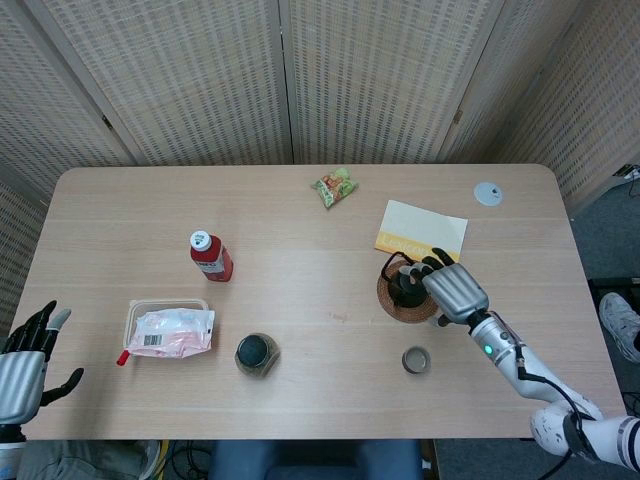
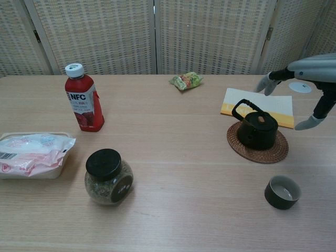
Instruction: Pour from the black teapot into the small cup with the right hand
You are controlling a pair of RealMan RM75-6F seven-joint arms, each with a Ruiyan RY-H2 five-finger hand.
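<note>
right hand (image 1: 455,290) above black teapot (image 2: 256,129), fingers spread, holding nothing. teapot sits on woven coaster (image 2: 273,151), handle (image 2: 239,108) raised toward far-left. small cup (image 2: 282,191) on counter (image 1: 300,220), nearer robot, apart from coaster. risks: fingers miss handle, nudge teapot off coaster; loose lid slips in tilt; stream overshoots narrow cup. left hand (image 1: 22,355) open at counter edge, idle.

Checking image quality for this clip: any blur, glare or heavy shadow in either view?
Head view: evenly lit, sharp, only soft shadows beside the black teapot. Chest view: table objects crisp, but the right hand looks slightly smeared and is cut off by the frame edge; no glare.
</note>
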